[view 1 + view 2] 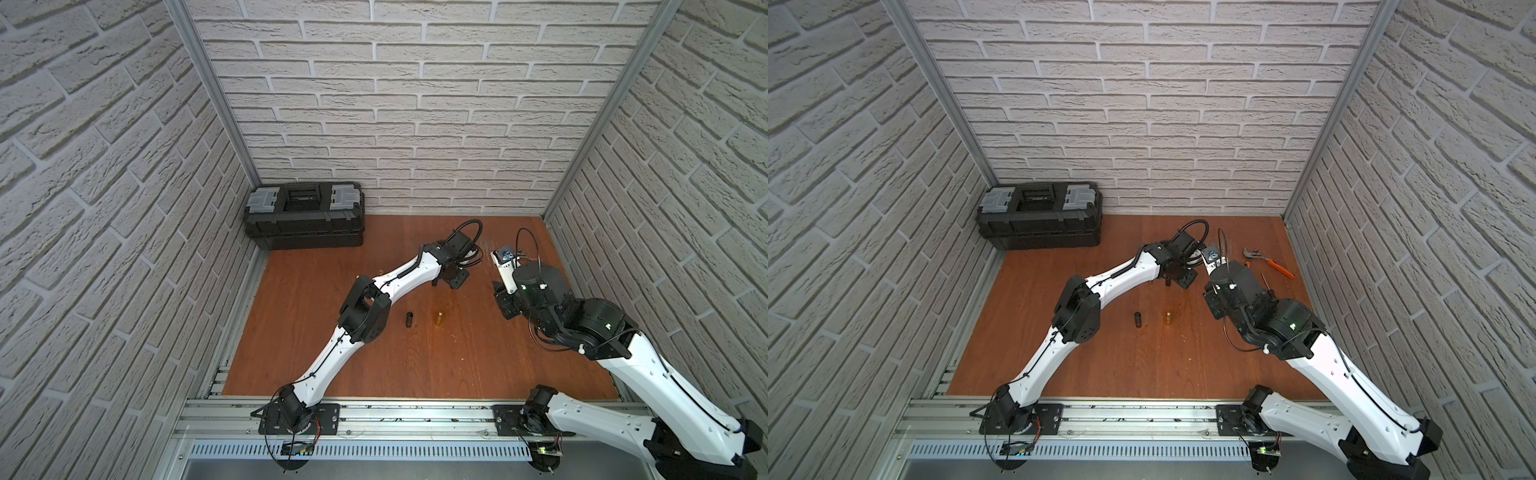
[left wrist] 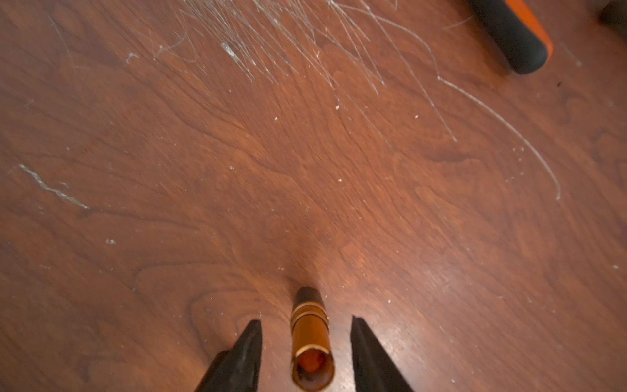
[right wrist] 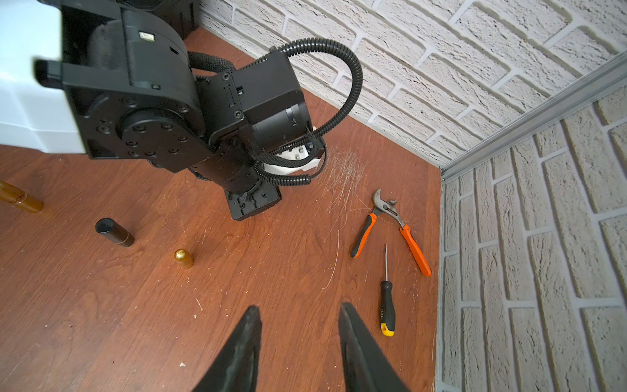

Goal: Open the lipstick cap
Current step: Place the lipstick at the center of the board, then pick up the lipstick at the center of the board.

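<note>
Lipstick [image 2: 310, 336]: a gold tube with a ringed collar and black base, standing upright on the wood table [image 2: 305, 169]. Its top end is uncapped, showing a reddish interior.

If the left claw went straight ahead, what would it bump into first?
Probably the gold tube standing between the left gripper's open fingers, or the wooden table under it; depth is hard to judge.

Soft, even light is falling on the desk [image 1: 415, 353], leaving faint shadows. The brick walls [image 1: 83, 166] are bowing at the edges in both top views, and the left wrist view is blurring slightly.
</note>
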You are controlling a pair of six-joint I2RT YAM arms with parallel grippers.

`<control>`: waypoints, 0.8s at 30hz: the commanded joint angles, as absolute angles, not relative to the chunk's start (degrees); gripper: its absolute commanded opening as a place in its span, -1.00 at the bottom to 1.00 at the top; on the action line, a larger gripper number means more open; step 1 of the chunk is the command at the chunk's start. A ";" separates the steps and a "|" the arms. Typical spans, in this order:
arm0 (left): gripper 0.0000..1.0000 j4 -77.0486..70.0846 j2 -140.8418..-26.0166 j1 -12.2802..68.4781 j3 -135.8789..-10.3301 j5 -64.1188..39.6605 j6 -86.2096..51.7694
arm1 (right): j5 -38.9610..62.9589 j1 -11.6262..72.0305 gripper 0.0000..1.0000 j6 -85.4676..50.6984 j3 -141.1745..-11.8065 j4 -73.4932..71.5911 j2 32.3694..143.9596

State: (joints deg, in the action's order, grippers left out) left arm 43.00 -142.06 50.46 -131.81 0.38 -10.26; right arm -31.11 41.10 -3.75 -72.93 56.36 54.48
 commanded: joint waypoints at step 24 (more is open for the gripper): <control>0.12 63.24 -93.56 34.56 -96.92 -4.79 -21.39 | -10.59 41.62 -0.20 -4.32 -80.39 43.15 71.74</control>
State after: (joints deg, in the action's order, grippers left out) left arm 59.42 -96.60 34.96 -103.13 -5.17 -19.68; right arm -15.03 41.17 -4.08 -78.02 48.25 69.60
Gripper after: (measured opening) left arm 0.559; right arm 0.399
